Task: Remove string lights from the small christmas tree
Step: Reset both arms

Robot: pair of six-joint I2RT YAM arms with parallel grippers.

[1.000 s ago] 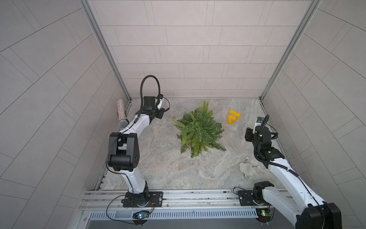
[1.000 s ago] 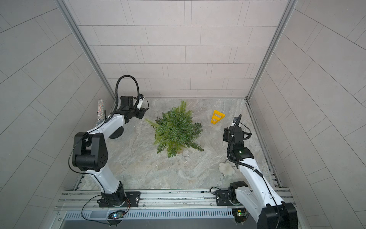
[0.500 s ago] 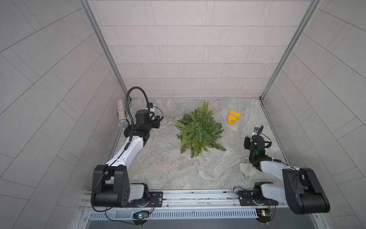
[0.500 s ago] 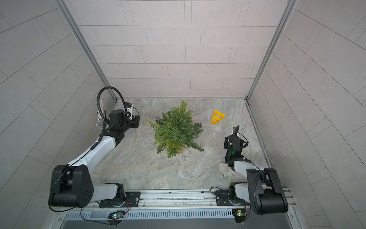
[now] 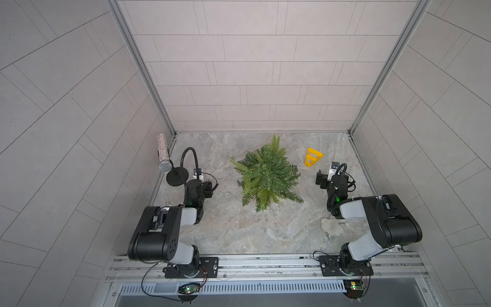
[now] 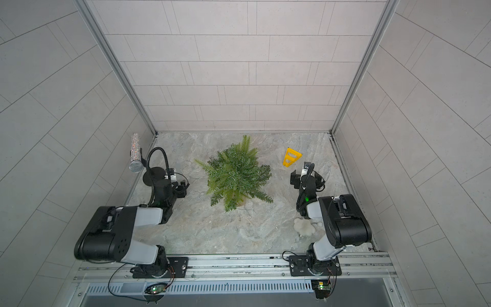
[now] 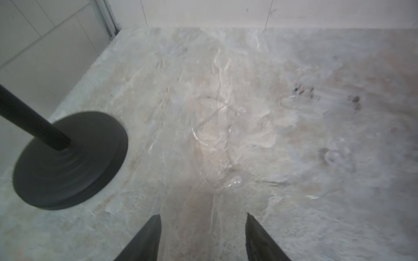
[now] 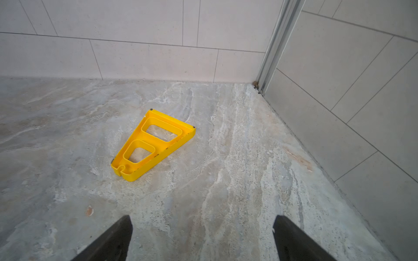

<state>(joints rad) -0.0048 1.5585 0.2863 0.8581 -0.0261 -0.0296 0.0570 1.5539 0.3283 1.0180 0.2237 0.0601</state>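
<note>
Silvery thin wire with small clear round bulbs, the string lights (image 7: 236,180), lies in loose loops on the grey marble table (image 5: 225,234). It sits between the left edge and the small green needle-branched christmas tree (image 5: 265,178), just ahead of my left gripper (image 7: 203,217). That gripper's jaws stand moderately apart with nothing clamped. A faint strand seems to run on the marble between them, but the view is blurred. A second ago both arms reached toward the far half of the table; now both are folded back toward the near edge. The left gripper hangs beside the black round base of the gooseneck stand (image 7: 67,160). The right gripper (image 8: 202,218) has its jaws spread wide and empty, facing the yellow plastic triangle (image 8: 153,144) near the far right corner. The tree stands at mid-table, and in both top views its branches look bare of wire. I read this pull-back as the release after the lights came off, so the job looks essentially done. I cannot rule out a strand hidden under the lower needles.
</note>
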